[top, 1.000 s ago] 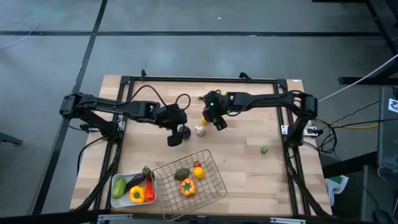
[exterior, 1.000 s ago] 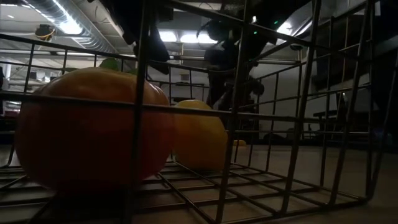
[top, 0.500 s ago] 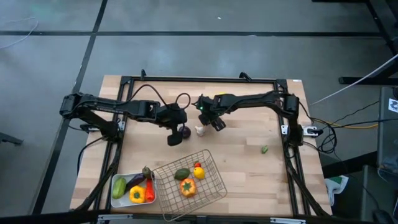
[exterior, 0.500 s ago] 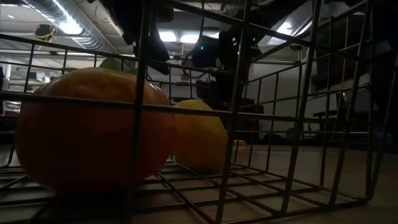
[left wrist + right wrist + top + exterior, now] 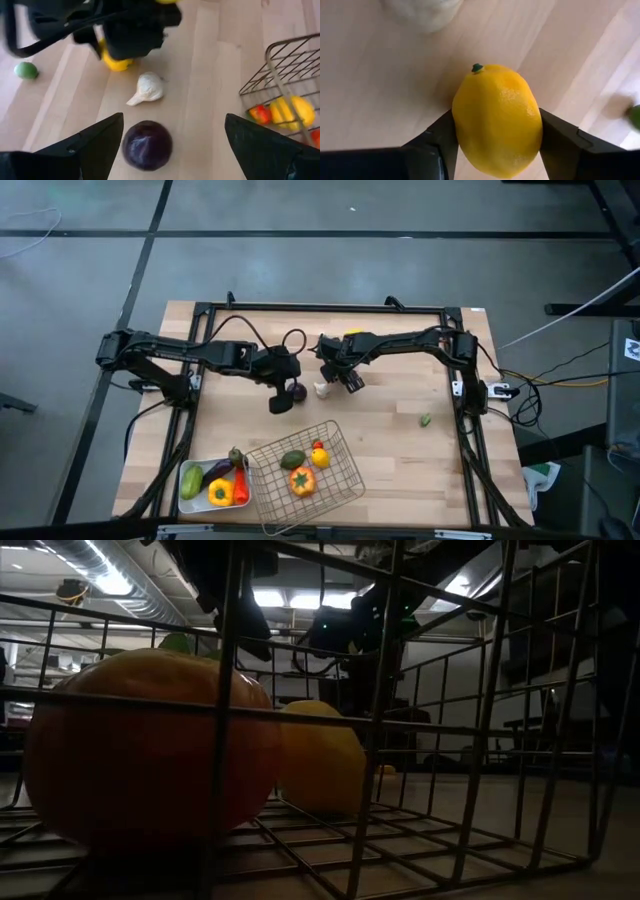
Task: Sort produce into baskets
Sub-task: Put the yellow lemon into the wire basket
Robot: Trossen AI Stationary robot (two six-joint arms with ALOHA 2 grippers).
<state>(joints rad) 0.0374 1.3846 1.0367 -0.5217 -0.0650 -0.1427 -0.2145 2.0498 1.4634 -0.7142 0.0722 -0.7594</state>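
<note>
A yellow lemon (image 5: 497,120) lies on the wooden table near its far middle, between the fingers of my right gripper (image 5: 348,380), which points steeply down onto it. A white garlic (image 5: 146,89) and a purple onion (image 5: 147,145) lie just left of it. My left gripper (image 5: 172,130) hangs open above the onion, one finger on either side, touching nothing. A small green piece (image 5: 425,420) lies toward the right edge. The wire-mesh basket (image 5: 330,442) and white tray (image 5: 186,497), both holding produce, stand at the near edge. My right gripper pinches the lemon between its two fingers (image 5: 432,145), one on each long side (image 5: 462,125) at about the lemon's middle. The fingers come from above, slanting steeply down, and lie across the lemon. The lemon lies on the table, its stem end (image 5: 477,67) pointing away from the fingers.
In the basket lie an orange pepper (image 5: 150,750), a lemon (image 5: 320,755) and a green piece (image 5: 292,459). The tray holds a cucumber, an eggplant and peppers. A black frame (image 5: 320,308) runs round the table. Bare wood lies between the green piece and the basket.
My right gripper has come down and toward the table's left onto the lemon, tipping to point more steeply down. The lemon, seen beside the gripper a second ago, is now hidden under it in the high view.
</note>
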